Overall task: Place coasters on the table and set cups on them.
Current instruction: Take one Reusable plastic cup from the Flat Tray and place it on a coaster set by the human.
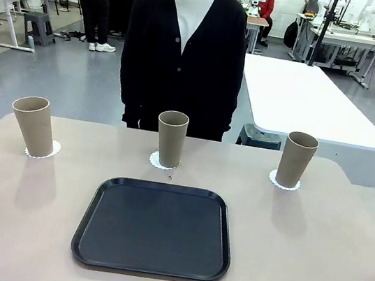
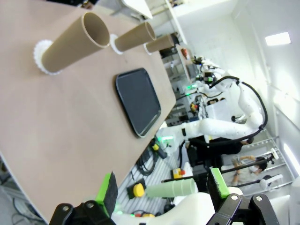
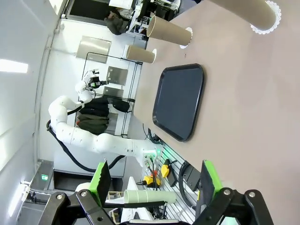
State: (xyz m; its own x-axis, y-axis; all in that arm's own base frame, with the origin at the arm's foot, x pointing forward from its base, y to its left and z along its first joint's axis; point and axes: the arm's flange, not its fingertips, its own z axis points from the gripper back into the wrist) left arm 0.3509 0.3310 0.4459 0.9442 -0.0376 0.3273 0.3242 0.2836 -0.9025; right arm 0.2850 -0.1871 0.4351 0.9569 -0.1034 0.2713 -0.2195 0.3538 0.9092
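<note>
Currently three cups are seen upright on the table (image 1: 338, 269), each set on its own coaster: left cup (image 1: 34, 125) on left coaster (image 1: 52, 150), middle cup (image 1: 171, 138) on middle coaster (image 1: 154, 157), right cup (image 1: 296, 159) on right coaster (image 1: 277, 181). A black tray (image 1: 154, 229) is placed nearer the robot. Left gripper (image 2: 161, 191) and right gripper (image 3: 152, 181) are held spread, nothing gripped. A person (image 1: 185, 48) is stood behind.

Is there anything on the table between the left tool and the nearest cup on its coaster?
Nothing visible. From the open left tool, bare table runs up to the nearest cup on its coaster. The black tray lies off to one side.
</note>
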